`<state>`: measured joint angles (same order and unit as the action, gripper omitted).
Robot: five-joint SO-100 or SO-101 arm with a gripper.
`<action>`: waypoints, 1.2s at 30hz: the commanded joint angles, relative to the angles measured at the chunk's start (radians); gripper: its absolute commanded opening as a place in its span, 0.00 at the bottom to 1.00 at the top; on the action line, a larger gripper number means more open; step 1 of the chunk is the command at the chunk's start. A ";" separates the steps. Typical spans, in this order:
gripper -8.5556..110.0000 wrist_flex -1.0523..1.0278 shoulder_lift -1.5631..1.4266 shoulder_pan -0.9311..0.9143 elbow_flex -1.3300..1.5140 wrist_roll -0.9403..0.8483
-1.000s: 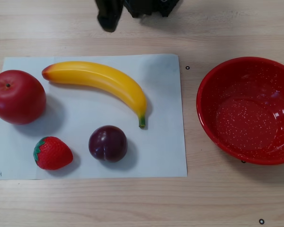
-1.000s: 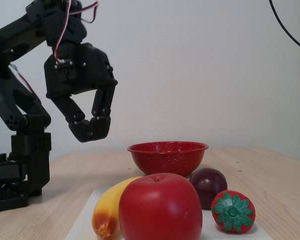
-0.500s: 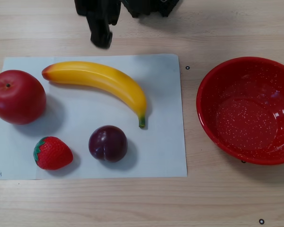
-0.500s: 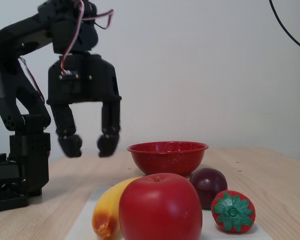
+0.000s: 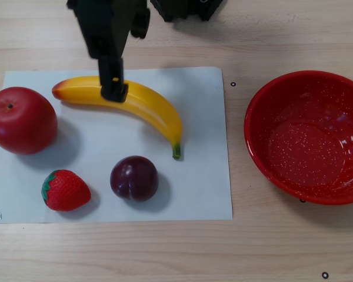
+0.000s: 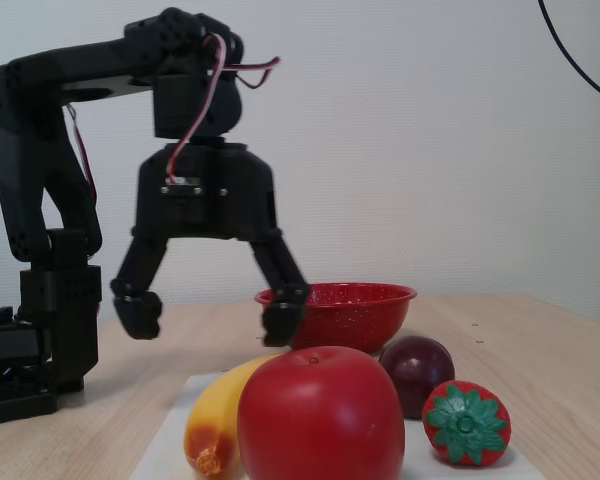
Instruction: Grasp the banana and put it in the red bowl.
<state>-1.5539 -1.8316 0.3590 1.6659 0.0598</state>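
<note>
The yellow banana [image 5: 147,108] lies on a white sheet [image 5: 203,176], its orange-red end to the left and its green stem tip to the lower right in the other view. In the fixed view the banana [image 6: 215,425] shows partly behind the apple. The red bowl [image 5: 309,141] stands empty on the table right of the sheet, and in the fixed view it [image 6: 350,310] is at the back. My black gripper [image 6: 209,320] is open wide and empty, hovering above the banana's left half. In the other view the gripper [image 5: 107,64] has one fingertip [image 5: 113,88] overlapping the banana.
A red apple [image 5: 20,120] sits left of the banana. A strawberry [image 5: 65,190] and a dark plum [image 5: 134,178] lie on the sheet in front of it. The arm's base [image 6: 30,340] stands at the left of the fixed view.
</note>
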 commanded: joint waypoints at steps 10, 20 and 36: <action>0.58 0.117 0.092 -0.018 -0.114 -0.025; 0.57 0.183 0.192 -0.034 -0.106 -0.048; 0.31 0.276 0.216 -0.049 -0.009 -0.072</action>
<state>-1.2977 -1.5723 0.3160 1.6874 0.0031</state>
